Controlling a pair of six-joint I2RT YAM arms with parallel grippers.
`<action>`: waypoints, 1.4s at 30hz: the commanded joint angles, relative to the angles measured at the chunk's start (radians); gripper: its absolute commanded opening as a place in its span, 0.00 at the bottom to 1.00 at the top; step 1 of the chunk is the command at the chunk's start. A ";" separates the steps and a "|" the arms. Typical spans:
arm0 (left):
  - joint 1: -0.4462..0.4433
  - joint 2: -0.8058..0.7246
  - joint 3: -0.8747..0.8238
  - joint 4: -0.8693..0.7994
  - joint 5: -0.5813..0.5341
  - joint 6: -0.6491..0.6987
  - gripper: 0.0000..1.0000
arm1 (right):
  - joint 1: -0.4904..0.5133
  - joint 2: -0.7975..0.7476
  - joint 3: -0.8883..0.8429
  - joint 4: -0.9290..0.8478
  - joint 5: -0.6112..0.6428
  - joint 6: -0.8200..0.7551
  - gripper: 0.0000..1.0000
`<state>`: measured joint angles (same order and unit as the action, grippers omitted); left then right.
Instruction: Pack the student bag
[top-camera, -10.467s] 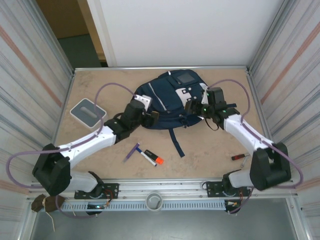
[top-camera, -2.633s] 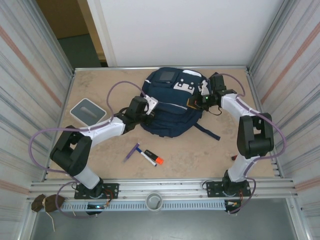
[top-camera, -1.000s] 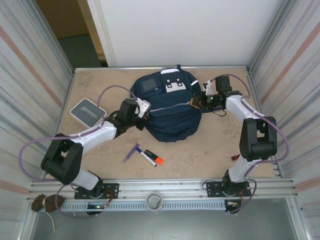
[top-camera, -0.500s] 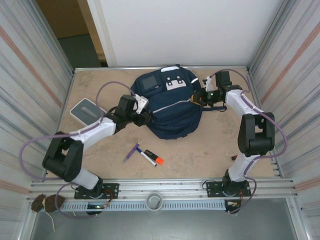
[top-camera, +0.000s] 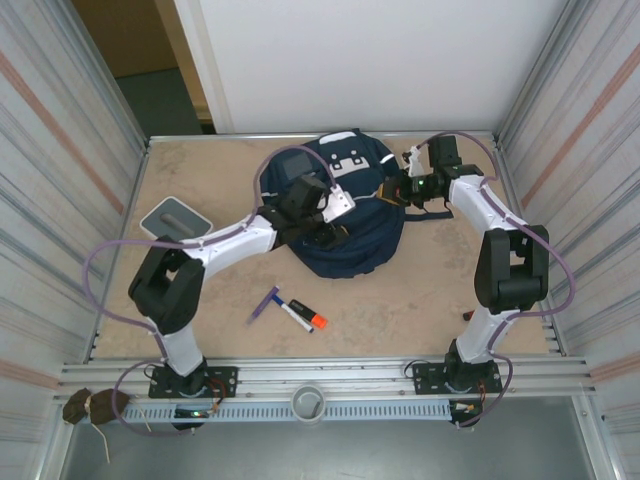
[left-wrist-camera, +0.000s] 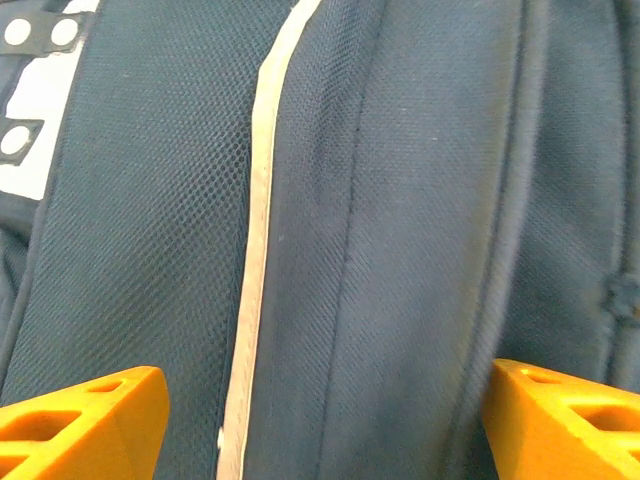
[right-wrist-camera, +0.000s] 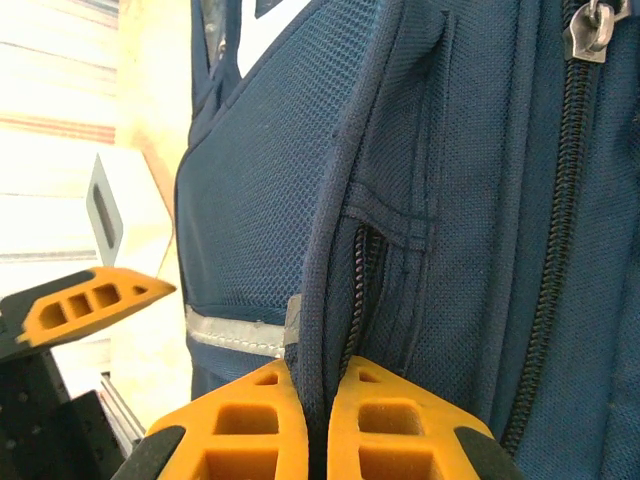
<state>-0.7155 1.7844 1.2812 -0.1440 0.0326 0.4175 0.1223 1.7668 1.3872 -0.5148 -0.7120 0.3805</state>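
Two pincers at the bag (top-camera: 365, 228), seen from above and from each wrist. We see the left pincer (top-camera: 333, 232) poised over the middle of the bag with its orange fingers (left-wrist-camera: 85, 420) spread wide. In its wrist view (left-wrist-camera: 320, 430) navy mesh fills the gap between them, and a thin white stripe (left-wrist-camera: 255, 280) runs lengthwise just inside the left-hand finger. We cannot tell whether the fingertips touch the fabric. The right pincer (top-camera: 396, 194) meets the bag's right flank, and its wrist view (right-wrist-camera: 318, 425) shows both fingers pressed together on a raised fold of blue fabric. A dark zipper (right-wrist-camera: 560, 200) runs just to the right of that fold. The bag (right-wrist-camera: 250, 200) lies flat on the table (top-camera: 440, 280), between the two pincers and towards the far wall. A blue pen (top-camera: 265, 303) and an orange-capped marker (top-camera: 303, 314) lie on the base side of the left pincer, clear of the bag. A grey case (top-camera: 172, 220) sits well to that pincer's left.
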 joint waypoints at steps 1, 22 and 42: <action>0.001 0.041 0.079 -0.076 -0.003 0.054 0.77 | 0.019 0.015 0.057 -0.012 -0.069 -0.028 0.00; 0.132 0.146 0.295 -0.195 0.335 -0.035 0.16 | -0.016 0.013 0.117 -0.154 0.144 -0.108 0.35; 0.247 0.065 0.341 -0.112 0.555 -0.358 0.00 | 0.741 -0.462 -0.534 0.204 0.622 -0.153 0.68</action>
<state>-0.4793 1.8774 1.5585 -0.2832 0.5350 0.0845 0.7753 1.2457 0.8608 -0.3794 -0.1757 0.2592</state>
